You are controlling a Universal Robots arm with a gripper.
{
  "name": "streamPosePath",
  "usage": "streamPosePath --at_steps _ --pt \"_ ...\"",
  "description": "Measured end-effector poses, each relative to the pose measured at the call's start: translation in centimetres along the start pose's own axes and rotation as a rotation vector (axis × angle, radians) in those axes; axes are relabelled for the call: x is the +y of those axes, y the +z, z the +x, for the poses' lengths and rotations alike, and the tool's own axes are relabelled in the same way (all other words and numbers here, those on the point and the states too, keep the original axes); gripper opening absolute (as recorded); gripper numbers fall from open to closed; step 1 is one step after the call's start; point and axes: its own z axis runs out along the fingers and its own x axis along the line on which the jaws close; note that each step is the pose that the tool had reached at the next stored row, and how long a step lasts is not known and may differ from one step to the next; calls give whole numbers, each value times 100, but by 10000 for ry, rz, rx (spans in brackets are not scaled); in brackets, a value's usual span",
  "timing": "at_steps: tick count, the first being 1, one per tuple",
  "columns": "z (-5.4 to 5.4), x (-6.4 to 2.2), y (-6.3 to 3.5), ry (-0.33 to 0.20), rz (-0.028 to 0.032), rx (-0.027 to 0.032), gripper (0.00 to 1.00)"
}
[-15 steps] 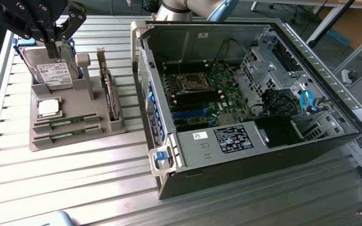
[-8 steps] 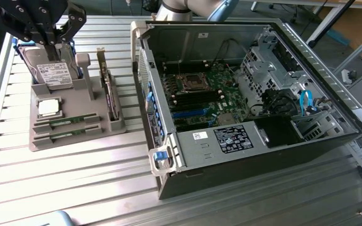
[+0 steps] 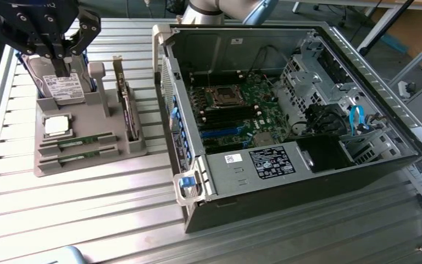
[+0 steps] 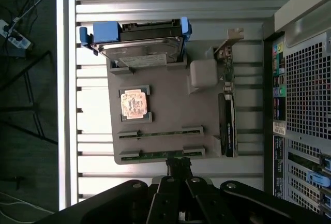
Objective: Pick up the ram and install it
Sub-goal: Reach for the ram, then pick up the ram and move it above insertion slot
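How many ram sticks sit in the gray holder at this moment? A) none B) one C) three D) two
D: one ram and a second ram each lie in their own slot of the gray holder.

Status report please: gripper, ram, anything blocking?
Gripper shut, empty, above tray. Ram and second ram lie in tray. Nothing blocks them.

Upright expansion card (image 3: 128,107) borders the ram (image 3: 75,144); overhead open.
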Motion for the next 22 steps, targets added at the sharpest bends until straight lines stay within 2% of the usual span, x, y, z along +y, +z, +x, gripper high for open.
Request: streamPosePath --at_steps 4,19,22 --pt "0 -30 -2 0 0 0 11" --pt "0 -31 -2 -9 0 0 11" --pt "1 -32 -2 -222 2 11 11"
